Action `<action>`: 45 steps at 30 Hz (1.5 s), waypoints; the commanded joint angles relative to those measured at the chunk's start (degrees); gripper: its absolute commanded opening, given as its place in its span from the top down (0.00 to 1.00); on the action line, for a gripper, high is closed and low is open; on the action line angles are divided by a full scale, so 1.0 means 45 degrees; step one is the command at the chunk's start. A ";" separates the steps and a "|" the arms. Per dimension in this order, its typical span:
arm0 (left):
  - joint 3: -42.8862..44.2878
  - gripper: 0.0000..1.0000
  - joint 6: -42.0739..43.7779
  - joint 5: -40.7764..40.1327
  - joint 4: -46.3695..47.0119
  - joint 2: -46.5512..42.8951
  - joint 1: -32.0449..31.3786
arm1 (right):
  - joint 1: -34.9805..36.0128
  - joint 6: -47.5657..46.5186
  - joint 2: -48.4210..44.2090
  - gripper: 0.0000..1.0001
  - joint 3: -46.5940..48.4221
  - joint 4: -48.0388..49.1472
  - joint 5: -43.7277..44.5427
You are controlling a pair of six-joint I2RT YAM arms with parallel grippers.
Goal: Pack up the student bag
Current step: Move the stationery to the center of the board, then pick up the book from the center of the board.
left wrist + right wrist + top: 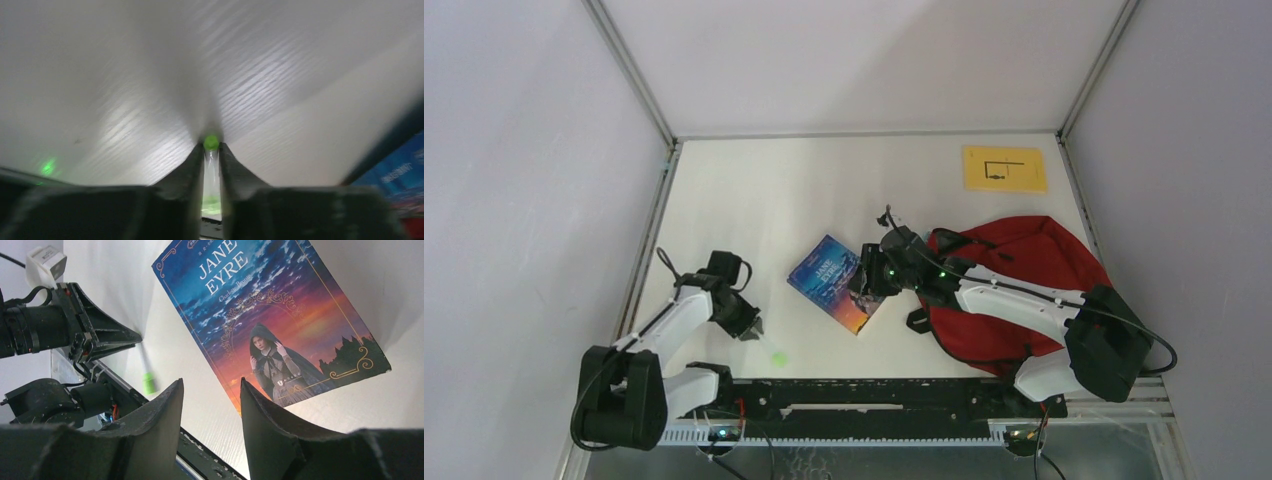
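Bag: soft red fabric backpack [1034, 250], lying flat at the table's right side, under the right arm.
Pointing: black straps face left (arm hides its long way).
Table: white flat tabletop [754, 200], pale walls around.
Right gripper [211, 385]: fingers apart, empty, over the blue Jane Eyre book [280, 325].
Left gripper [754, 330]: pinching a thin white pen with green cap [211, 143].

A soft red fabric student bag [1034, 255] lies flat and slumped on the white tabletop [764, 190], at about four o'clock from its centre. The wider, rounded end points toward one o'clock and the body narrows toward six o'clock, near the front edge. Black straps and trim run along its nine o'clock side, with a black buckle there. Its middle is partly hidden, so whether the zipper is open cannot be told.
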 commanded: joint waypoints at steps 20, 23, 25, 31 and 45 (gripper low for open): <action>0.3615 0.36 0.1255 -0.2427 0.1746 0.3453 -0.0124 | -0.0684 -0.0674 -0.0102 0.39 -0.0004 0.0146 0.0135; 0.3933 0.23 0.1795 -0.2486 0.1665 0.2627 -0.0180 | -0.0860 -0.1312 0.0475 0.27 0.0544 -0.0363 0.0410; 0.4206 0.21 0.2337 -0.2504 0.1656 0.1706 -0.0486 | -0.1006 -0.1876 0.1034 0.22 0.0990 -0.0527 0.0508; 0.5116 0.12 0.2906 -0.1854 0.1229 0.0756 -0.3116 | -0.2026 -0.3296 0.3301 0.16 0.2754 -0.1163 -0.0286; 0.0996 0.00 0.0135 0.1882 0.7181 -0.0290 -0.3776 | -0.3206 -0.2883 0.5176 0.16 0.3494 -0.0454 -0.1801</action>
